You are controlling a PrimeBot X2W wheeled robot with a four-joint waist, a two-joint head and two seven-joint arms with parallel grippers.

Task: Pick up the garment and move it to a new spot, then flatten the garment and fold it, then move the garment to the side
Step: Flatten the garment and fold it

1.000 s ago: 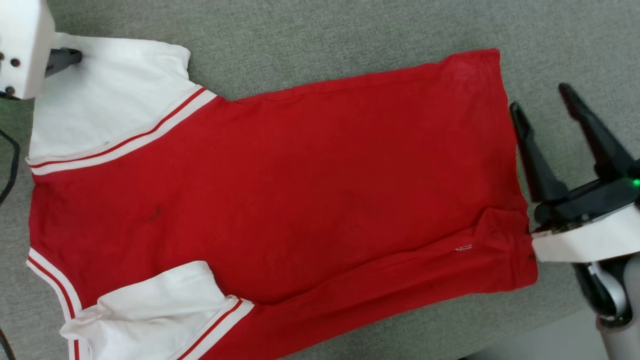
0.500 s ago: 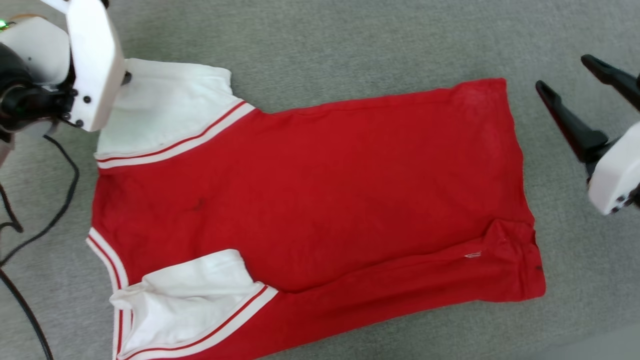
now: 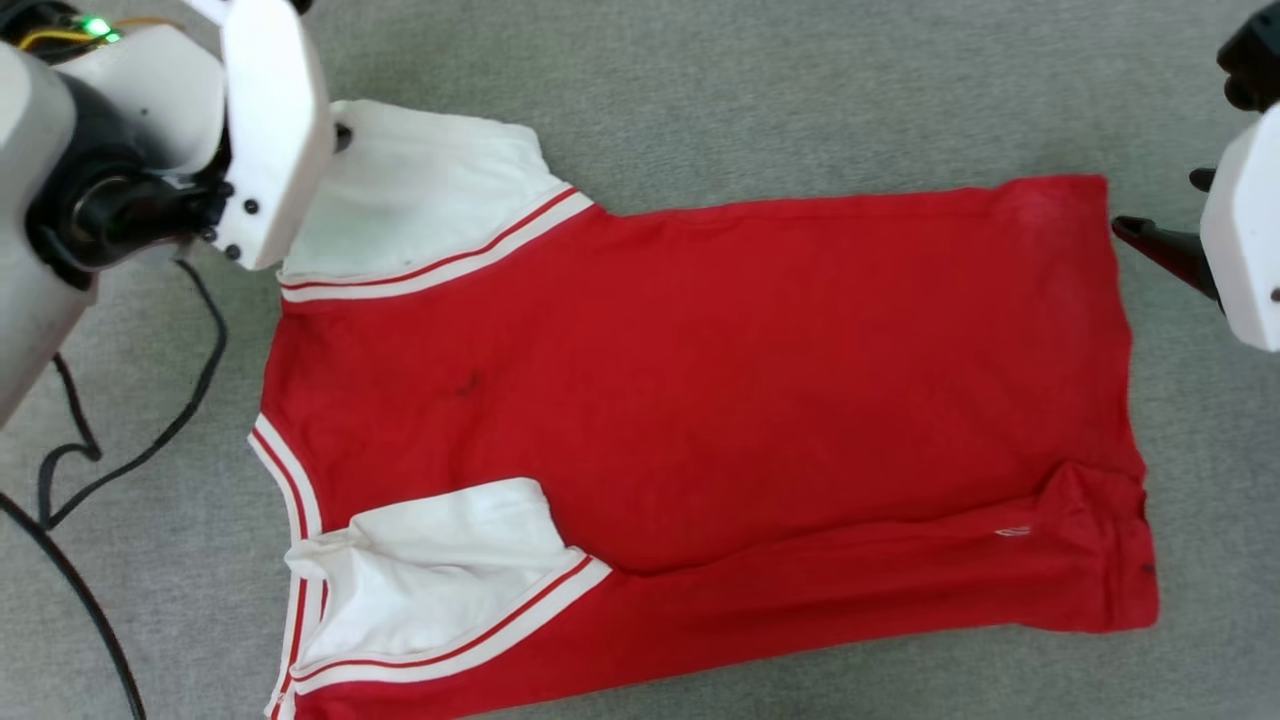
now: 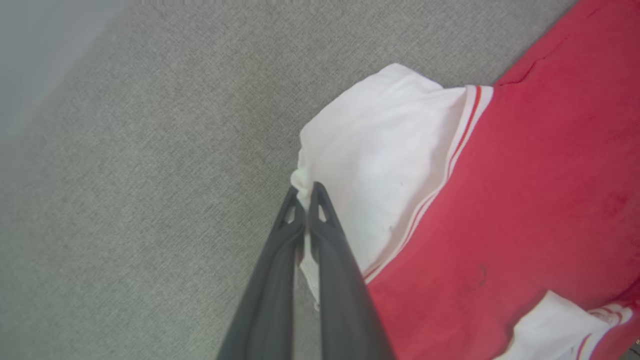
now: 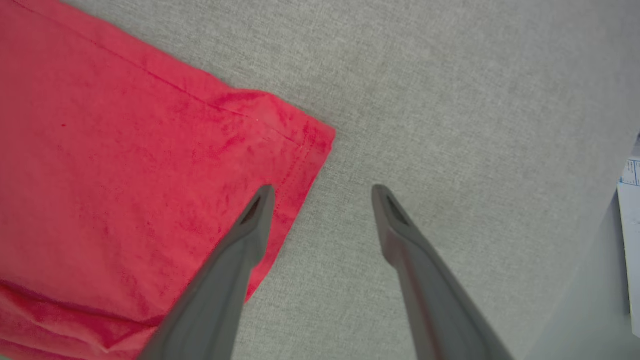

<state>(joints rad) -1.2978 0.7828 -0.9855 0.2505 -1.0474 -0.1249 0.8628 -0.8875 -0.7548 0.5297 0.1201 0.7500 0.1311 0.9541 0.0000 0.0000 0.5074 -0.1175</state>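
Note:
The garment (image 3: 700, 380) lies spread on the grey surface, red body with the plain side up and both white sleeves at the left. In the left wrist view my left gripper (image 4: 304, 192) is shut on the outer edge of the far white sleeve (image 4: 380, 150). In the head view that gripper (image 3: 340, 135) is mostly hidden behind its white wrist housing. My right gripper (image 5: 324, 192) stands open at the far hem corner of the garment (image 5: 125, 150). One of its fingers (image 5: 260, 205) is over the red cloth and the other is over bare surface. A single dark finger (image 3: 1160, 250) shows beside the hem.
Black cables (image 3: 130, 420) loop over the grey fabric surface (image 3: 750, 90) left of the garment. A crease runs along the near side of the red body (image 3: 1050, 500). A pale strip with a white label (image 5: 631, 200) lies beyond the surface's edge.
The head camera has shifted, sliding the whole scene right. My left gripper has shut on the sleeve edge. The right gripper has moved along the hem toward its far corner, still open.

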